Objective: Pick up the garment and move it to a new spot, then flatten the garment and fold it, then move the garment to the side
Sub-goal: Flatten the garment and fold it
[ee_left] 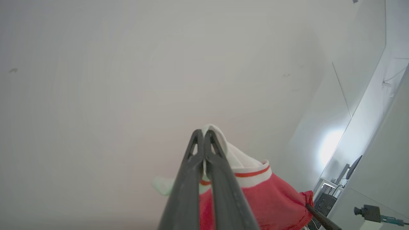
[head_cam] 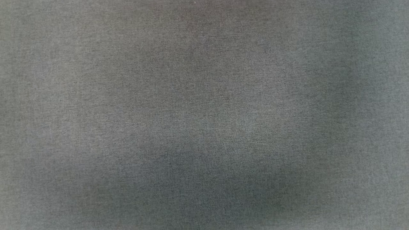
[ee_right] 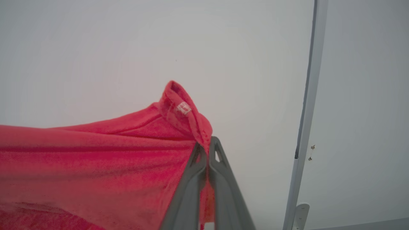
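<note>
"Walls point(ee_left: 127, 80) first: pale, bare, behind both arms. One monitor point(ee_left: 354, 166) low in a corner, one grey strip point(ee_right: 307, 95) upright on the other side. Under the head camera, grey woven cloth point(head_cam: 204, 115), blurred."

"Next item, the garment point(ee_right: 96, 159)?"

"Red, thin, with a white hem point(ee_left: 255, 180) carrying a red stripe. By my reckoning it was lifted off the cloth, hanging between the two arms against the walls."

"And the arms?"

"Left gripper point(ee_left: 203, 132): jaws pressed together on the white hem. Right gripper point(ee_right: 207, 145): jaws likewise clamped, on a rolled red edge just beside a small white tag point(ee_right: 183, 108)."

"Step in hand?"

"Carrying it to the new spot, I judged; flattening and folding were not yet done."

"How to do it well?"

"Hold both pinches firm, since such thin stuff could slip. Set the grippers level and far enough apart that the top edge runs taut, not sagging. Lower until the hanging end meets the cloth, then draw back so the rest lies down flat, leaving less to smooth. Let go only once it rests."
</note>
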